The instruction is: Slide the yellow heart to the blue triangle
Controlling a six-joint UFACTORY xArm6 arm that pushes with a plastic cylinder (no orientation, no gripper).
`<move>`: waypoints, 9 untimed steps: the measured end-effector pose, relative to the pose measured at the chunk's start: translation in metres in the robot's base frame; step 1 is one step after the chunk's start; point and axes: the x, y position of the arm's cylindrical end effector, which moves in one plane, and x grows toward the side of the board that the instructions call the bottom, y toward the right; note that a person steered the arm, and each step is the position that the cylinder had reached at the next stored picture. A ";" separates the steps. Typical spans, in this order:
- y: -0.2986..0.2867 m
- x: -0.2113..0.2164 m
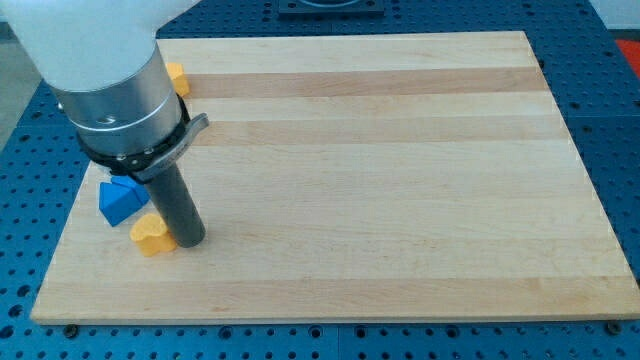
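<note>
The yellow heart [150, 235] lies near the board's lower left. The blue triangle [120, 199] sits just above and to the left of it, a small gap apart. My tip [190, 240] rests on the board right against the yellow heart's right side. The rod rises from there up to the arm's large grey and white end, which hides part of the board's upper left.
A second yellow block [177, 78] shows at the view's upper left, partly hidden behind the arm. The wooden board [400, 180] lies on a blue perforated table; its left edge runs close to the blue triangle.
</note>
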 end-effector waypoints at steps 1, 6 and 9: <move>-0.004 0.000; -0.016 0.016; -0.029 0.016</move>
